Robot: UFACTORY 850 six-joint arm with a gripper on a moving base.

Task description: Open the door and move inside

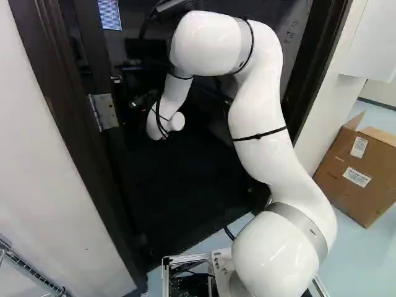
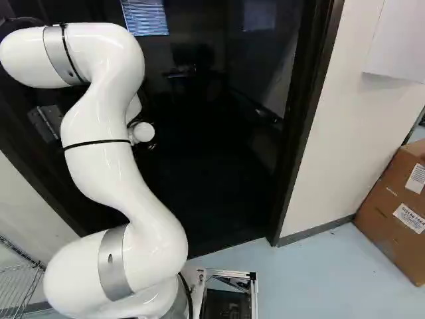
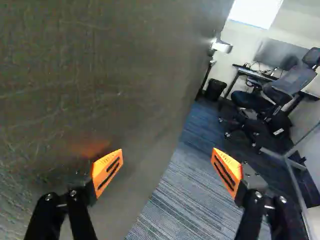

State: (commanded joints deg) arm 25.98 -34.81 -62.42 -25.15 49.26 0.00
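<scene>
The gripper (image 1: 141, 100), dark against the doorway (image 1: 179, 179), shows only faintly beyond my wrist in the left base view. In the wrist view the gripper (image 3: 167, 153) is open, its orange pads wide apart with nothing gripped. One finger stands close beside the broad face of the door (image 3: 100, 65), which carries an orange reflection; whether they touch I cannot tell. The door stands open, with carpet and a room past its edge. A metal handle (image 3: 221, 47) sits near that far edge. A hinge (image 1: 104, 111) shows on the frame in the left base view.
Dark door frame posts (image 2: 307, 119) flank the arm. A cardboard box stands right of the doorway, by the wall (image 2: 352, 119). A wire rack (image 2: 20, 286) is at the near left. Inside are an office chair (image 3: 272, 95), a desk and a bin (image 3: 215, 89).
</scene>
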